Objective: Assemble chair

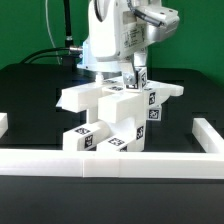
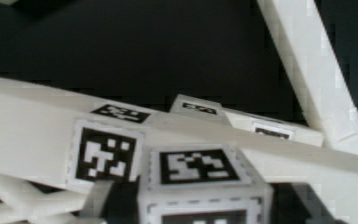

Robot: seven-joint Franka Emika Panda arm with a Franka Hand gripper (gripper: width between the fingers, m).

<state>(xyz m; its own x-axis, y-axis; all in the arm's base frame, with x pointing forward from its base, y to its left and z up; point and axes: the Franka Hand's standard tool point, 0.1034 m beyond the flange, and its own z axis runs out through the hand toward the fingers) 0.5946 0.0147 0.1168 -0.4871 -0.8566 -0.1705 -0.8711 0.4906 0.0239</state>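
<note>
- Chair [image 1: 105, 115] pieces, glossy white and blocky, are sitting stacked together in the middle of the black tabletop [image 1: 30, 95]. They are just behind a long low white border wall [image 1: 150, 160] that is running along the nearest edge.
- Small black-and-white square tags [image 1: 97, 140] are showing on the stack's lower blocks and on its side toward the exterior view's right.
- At the top of the stack, the claw [image 1: 137, 84] is pointing straight down with its fingers drawn close together, appearing to pinch a narrow tagged piece.
- Seen from the wrist, tagged blocks [image 2: 194, 168] are filling the frame at close range, with long white bars slanting across behind them.
- Above the claw, the white arm [image 1: 110, 35] is rising out of frame.
- Farthest back, black cables [image 1: 55, 50] are hanging before a green backdrop [image 1: 200, 40].
</note>
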